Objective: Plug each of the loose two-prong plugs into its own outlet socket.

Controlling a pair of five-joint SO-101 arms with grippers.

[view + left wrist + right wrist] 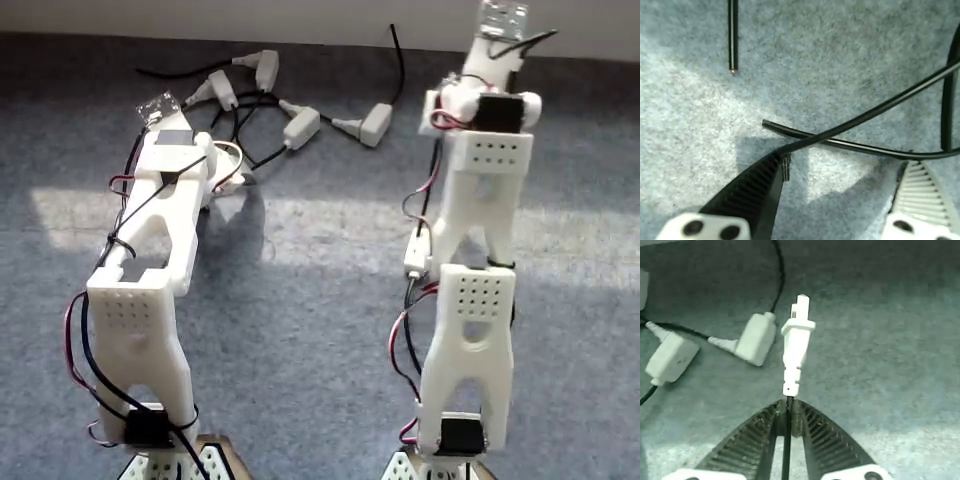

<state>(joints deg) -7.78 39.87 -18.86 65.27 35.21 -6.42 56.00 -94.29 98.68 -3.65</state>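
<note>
Grey carpet [300, 330] under white sockets [300, 125], black cords [401, 62].

Sunlight falls in a broad bright band across the middle of the grey carpet [320, 300] in the high view, while the far strip near the wall lies dimmer. The left arm [165, 200] throws a soft shadow onto the band at its inner side, and the white shells of the right arm [480, 190] glare. In the left wrist view, lit patches of carpet flank a dark shadow by the left fingers [755, 185]. The right wrist view is dimmer and more even, and the white plug [796, 347] stands out brightest.
</note>
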